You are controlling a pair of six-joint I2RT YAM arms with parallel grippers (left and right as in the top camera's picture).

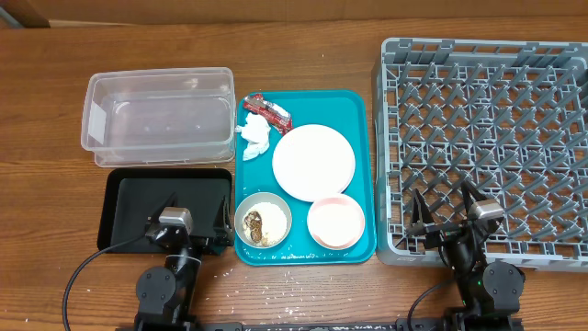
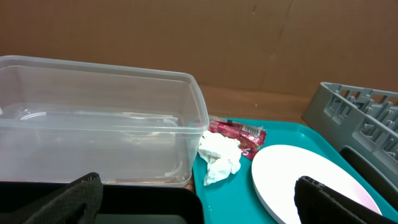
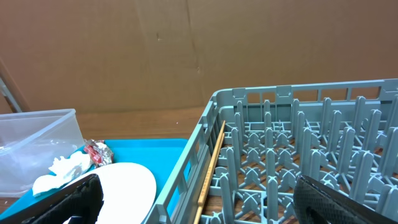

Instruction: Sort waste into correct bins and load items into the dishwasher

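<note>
A red-and-silver wrapper [image 1: 268, 110] and a crumpled white tissue [image 1: 255, 136] lie at the back of the teal tray [image 1: 366, 165]. The pale plate [image 1: 313, 162], a pink bowl [image 1: 334, 221] and a grey-white bowl [image 1: 263, 221] holding rice and brown scraps also sit on it. The clear tub [image 1: 156, 115] stands behind the black tray [image 1: 138, 198]. The grey dish rack [image 1: 487, 138] is on the right. My left gripper [image 1: 195, 213] is open over the black tray. My right gripper [image 1: 446, 207] is open over the rack's front left corner. The small white cup is out of view.
A thin wooden stick [image 3: 211, 165] lies along the rack's left inner wall. The left wrist view shows the tub [image 2: 99, 118], tissue [image 2: 219, 155], wrapper [image 2: 239, 132] and plate [image 2: 311, 180] ahead. White crumbs dot the wooden table by the teal tray's front edge.
</note>
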